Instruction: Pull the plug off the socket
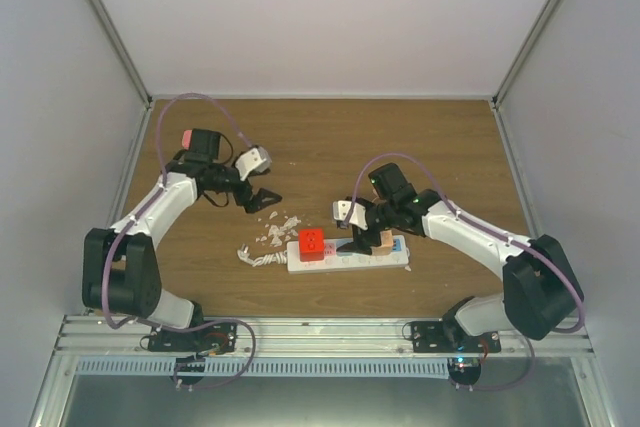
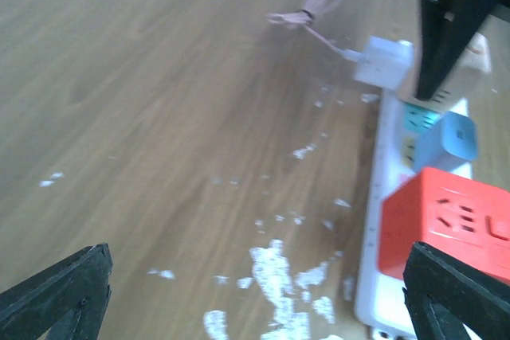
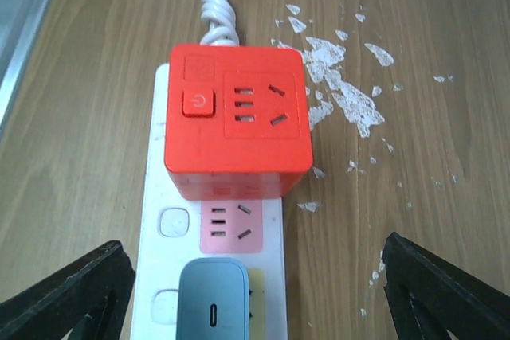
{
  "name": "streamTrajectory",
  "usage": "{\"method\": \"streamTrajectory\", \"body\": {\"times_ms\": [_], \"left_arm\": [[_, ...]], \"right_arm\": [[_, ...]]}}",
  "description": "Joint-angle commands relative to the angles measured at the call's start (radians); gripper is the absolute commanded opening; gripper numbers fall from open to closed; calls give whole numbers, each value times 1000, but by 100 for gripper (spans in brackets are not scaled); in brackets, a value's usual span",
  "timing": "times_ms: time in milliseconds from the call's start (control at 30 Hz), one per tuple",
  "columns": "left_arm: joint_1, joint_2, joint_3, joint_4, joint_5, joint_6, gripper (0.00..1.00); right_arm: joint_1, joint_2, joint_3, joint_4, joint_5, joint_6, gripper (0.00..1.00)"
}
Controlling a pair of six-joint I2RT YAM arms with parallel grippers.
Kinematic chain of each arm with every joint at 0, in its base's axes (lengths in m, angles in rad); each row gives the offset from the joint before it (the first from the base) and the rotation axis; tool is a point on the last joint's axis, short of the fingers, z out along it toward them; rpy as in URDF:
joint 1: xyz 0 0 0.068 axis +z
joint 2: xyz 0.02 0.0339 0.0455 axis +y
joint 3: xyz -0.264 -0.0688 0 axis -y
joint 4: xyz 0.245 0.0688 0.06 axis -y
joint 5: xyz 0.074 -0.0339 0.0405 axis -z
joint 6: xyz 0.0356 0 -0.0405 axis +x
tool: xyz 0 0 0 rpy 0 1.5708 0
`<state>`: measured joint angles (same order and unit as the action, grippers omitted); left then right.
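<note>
Wooden tabletop [image 1: 330,147] carries the socket [image 1: 340,261] near its front middle, cord to the left, with a red cube [image 1: 312,244] plugged in at that end and a grey plug [image 3: 213,300] next along. Right end effector [image 1: 362,242] hangs over the socket, fingers spread either side of the grey plug. Left end effector [image 1: 258,201] hovers spread wide, left of the socket and apart from it.

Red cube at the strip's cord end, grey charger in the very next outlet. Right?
No: an empty pink outlet lies between the red cube and the grey charger. The cube is at the cord end, as the right wrist view shows.
</note>
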<state>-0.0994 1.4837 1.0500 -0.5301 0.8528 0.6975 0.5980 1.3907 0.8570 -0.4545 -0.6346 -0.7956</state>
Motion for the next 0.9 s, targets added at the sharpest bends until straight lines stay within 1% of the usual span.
{"method": "streamTrajectory", "body": {"times_ms": [0,100,200,433,600,733,867], "left_arm": [[-78,-60,-87,33,13,46,99],[-149,-94,-157,73,-14,56,99],[-198,-124,-219,128,0,58,99],[-309,-126,-295,199,-11,96,99],[-351,-137,-342,250,-7,136,99],[-380,-128,-357,274,-17,140,99],[-395,-103,-359,300,-48,132,95]], "right_arm": [[15,9,-6,-41,75,-25,85],[20,19,-8,-56,87,-31,82],[25,33,-14,-46,100,-27,77],[54,58,-42,-11,135,-16,72],[66,73,-49,0,151,-4,65],[71,85,-49,12,156,3,58],[75,105,-52,23,172,7,50]]}}
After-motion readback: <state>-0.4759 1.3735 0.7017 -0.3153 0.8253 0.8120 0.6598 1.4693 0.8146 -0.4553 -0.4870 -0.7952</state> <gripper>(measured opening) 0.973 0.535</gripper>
